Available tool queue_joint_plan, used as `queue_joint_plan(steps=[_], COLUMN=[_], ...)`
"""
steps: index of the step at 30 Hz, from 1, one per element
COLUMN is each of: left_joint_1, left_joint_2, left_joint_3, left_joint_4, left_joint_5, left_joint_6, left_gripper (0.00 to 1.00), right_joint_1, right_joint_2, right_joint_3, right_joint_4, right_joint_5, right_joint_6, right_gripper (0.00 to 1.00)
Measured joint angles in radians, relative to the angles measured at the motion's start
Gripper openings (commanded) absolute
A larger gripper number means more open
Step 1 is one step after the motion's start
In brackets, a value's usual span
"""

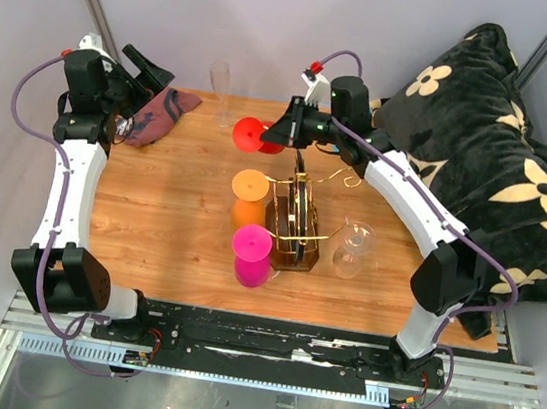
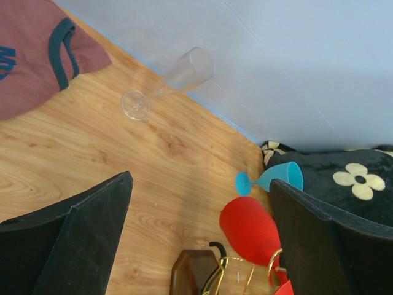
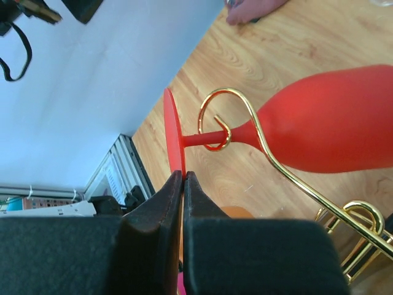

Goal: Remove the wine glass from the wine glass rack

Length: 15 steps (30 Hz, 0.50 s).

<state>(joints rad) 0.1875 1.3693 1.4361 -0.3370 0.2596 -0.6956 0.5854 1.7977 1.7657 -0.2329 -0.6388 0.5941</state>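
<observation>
The red glass [image 3: 331,126] hangs by its stem in the far wire curl of the rack [image 1: 292,229], it looks light, stiff and smooth, and the right claw [image 3: 183,178] pinches its thin foot edge, while the left claw [image 2: 199,184] stands open.

No legible text, label, brand or number on anything in view.

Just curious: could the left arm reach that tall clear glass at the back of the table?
Probably yes: its open, empty hand faces the clear glass across bare table, with the cloth off to one side.
</observation>
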Motion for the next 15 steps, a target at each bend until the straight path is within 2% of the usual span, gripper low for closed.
queue_joint_plan(steps=[9, 15], left_joint_1=[0.0, 0.0], left_joint_2=[-0.003, -0.005], left_joint_3=[-0.04, -0.047], left_joint_4=[-0.006, -0.009], left_joint_5=[0.0, 0.006], left_joint_6=[0.019, 0.02], left_gripper=[1.0, 1.0], right_joint_1=[-0.06, -0.07], right_joint_2=[-0.065, -0.021], right_joint_3=[-0.058, -0.002], right_joint_4=[0.072, 0.073], right_joint_5=[0.015, 0.002], right_joint_6=[0.04, 0.053], right_gripper=[0.01, 0.01])
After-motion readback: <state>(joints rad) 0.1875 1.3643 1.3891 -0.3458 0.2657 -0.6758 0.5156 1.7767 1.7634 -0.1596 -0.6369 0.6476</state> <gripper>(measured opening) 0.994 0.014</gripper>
